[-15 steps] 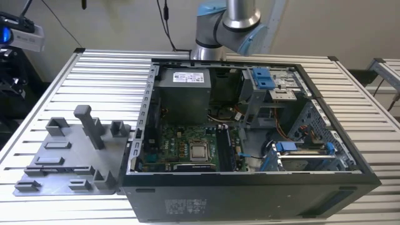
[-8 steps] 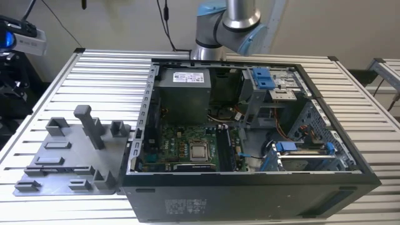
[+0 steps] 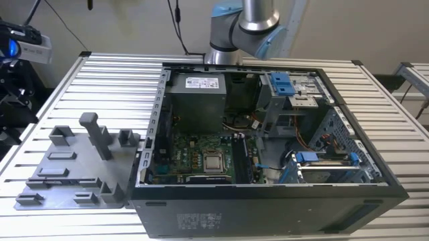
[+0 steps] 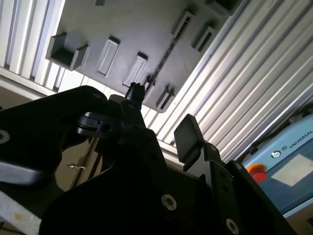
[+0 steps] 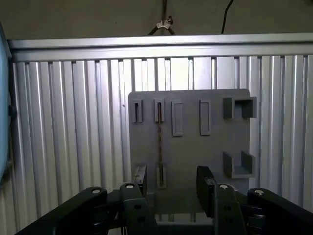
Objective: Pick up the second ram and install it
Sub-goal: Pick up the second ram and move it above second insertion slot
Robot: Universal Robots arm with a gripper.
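Looking down through the first wrist view, you have the flat grey plastic fixture plate [image 5: 195, 147] under the black two-fingered gripper [image 5: 172, 182]. The gripper is about half open and has hold of nothing; grey plate shows through the gap between its fingers [image 5: 204, 180].

The second ram [image 5: 159, 139], a long thin dark memory stick seen edge-on, stands on the plate. Each end sits in one of two small grey slotted holders [image 5: 160, 175] that rise from the plate's surface. The fingers hang over the plate's edge at one end of the stick and are clear of it. The stick's line runs into the gap between them, nearer one finger than the other. Two grey U-shaped blocks [image 5: 239, 164] stand on the far side of the plate from the stick, well apart from it.

In the second wrist view the same stick [image 4: 164, 58] shows as a thin dark line across the plate, beyond the fingertips and not touching them.

In the exterior view the plate lies flat on the ribbed aluminium table [image 3: 114, 75] and carries one grey upright post and several low holders. The open black computer case [image 3: 268, 216] sits just beside the plate, on the exterior view's right of it, with its circuit board facing up. The silver and blue robot arm [image 3: 244, 30] rises behind the case, on the side away from the plate.
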